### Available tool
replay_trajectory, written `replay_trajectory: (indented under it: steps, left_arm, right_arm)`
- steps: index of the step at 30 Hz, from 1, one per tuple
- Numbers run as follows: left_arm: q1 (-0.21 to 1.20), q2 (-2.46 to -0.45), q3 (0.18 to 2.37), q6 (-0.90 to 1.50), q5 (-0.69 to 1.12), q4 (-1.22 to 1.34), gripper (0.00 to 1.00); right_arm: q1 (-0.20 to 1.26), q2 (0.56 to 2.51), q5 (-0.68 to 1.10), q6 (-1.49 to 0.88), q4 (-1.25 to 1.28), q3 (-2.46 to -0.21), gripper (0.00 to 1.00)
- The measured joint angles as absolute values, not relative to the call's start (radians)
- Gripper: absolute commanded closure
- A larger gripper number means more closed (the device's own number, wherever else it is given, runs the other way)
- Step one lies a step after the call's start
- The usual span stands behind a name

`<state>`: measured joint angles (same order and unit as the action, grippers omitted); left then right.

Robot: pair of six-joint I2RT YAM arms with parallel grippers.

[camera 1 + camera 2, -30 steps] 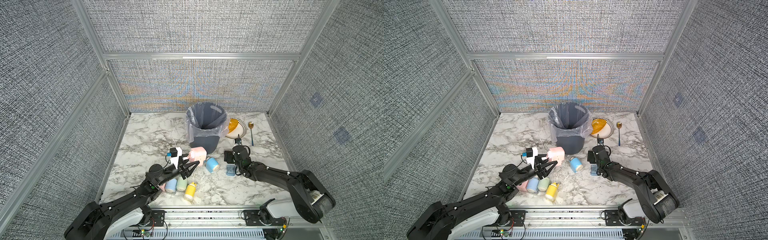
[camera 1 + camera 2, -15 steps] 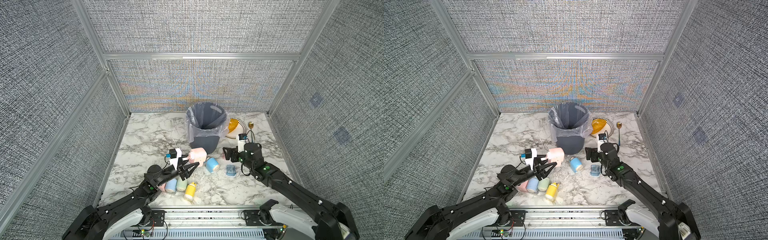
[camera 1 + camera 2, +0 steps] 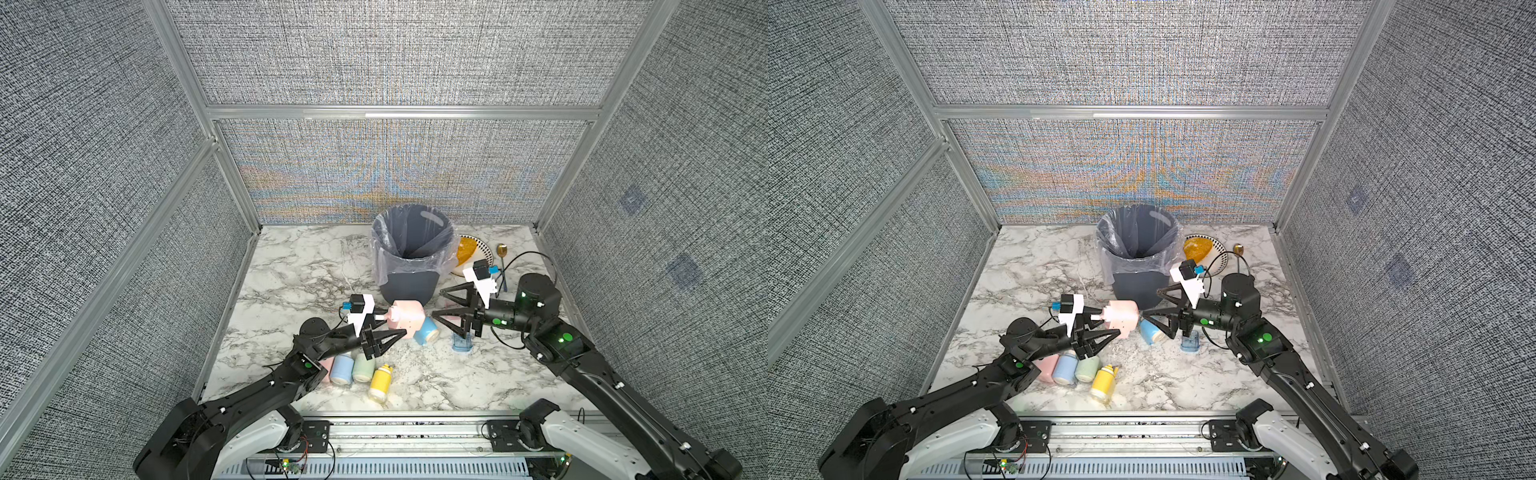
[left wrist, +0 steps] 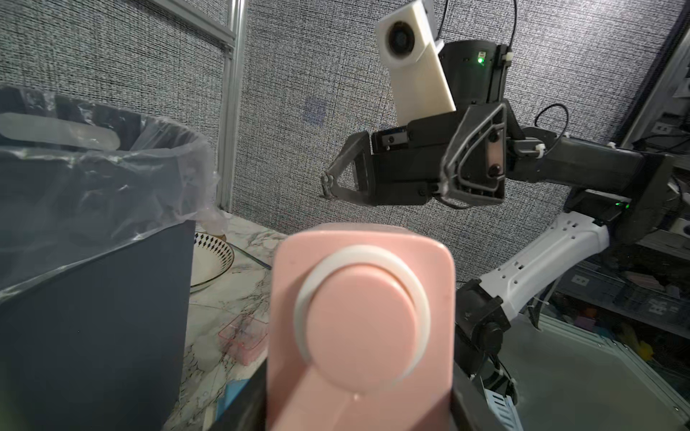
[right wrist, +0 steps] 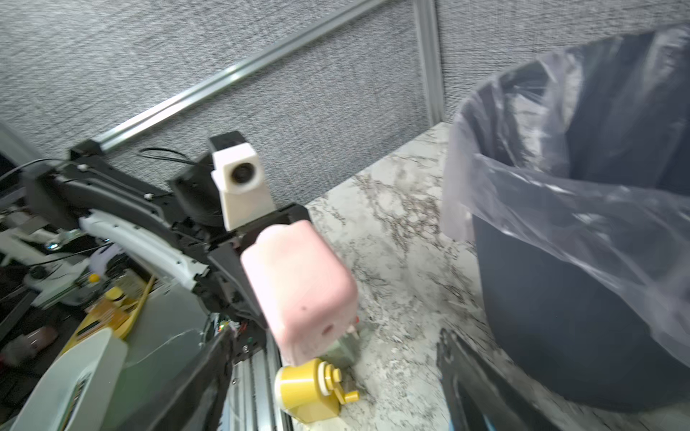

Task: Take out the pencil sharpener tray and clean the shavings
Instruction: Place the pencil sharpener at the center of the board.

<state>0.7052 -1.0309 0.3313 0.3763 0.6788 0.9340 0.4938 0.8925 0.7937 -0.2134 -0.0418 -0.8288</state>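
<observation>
My left gripper (image 3: 397, 326) is shut on a pink pencil sharpener (image 3: 409, 318) and holds it above the marble, its round crank face filling the left wrist view (image 4: 360, 328). My right gripper (image 3: 437, 303) hangs open and empty beside the bin, its jaws pointing at that sharpener (image 5: 302, 283). A blue see-through tray (image 3: 462, 343) lies on the table below the right gripper. At the bin's foot lies a pink see-through tray (image 4: 244, 337). Fine dark specks (image 3: 399, 353) dot the marble near the sharpener; they are too small to tell as shavings.
A dark bin with a clear liner (image 3: 411, 257) stands at the back centre. To the right of it sit a plate (image 3: 478, 257) and a spoon (image 3: 503, 257). A blue sharpener (image 3: 426, 330) lies on its side. Blue (image 3: 343, 368), green (image 3: 363, 368) and yellow (image 3: 380, 382) sharpeners cluster near the front.
My right gripper has risen from the pink tray on the table and turned to face the pink sharpener. The left arm and its sharpener have moved a little to the right.
</observation>
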Motion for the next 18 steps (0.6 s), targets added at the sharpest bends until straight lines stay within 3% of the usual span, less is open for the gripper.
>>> replay_trajectory:
  steps: [7,18]
  left_arm:
    - [0.696,-1.069,0.395,0.427,0.824,0.949,1.0]
    - [0.695,-1.075,0.411,0.471,0.935,0.955,1.0]
  right_arm:
    - [0.517,0.988,0.981,-0.194,-0.059,-0.931,0.16]
    - [0.666,1.148,0.991,-0.061,-0.22,-1.101,0.21]
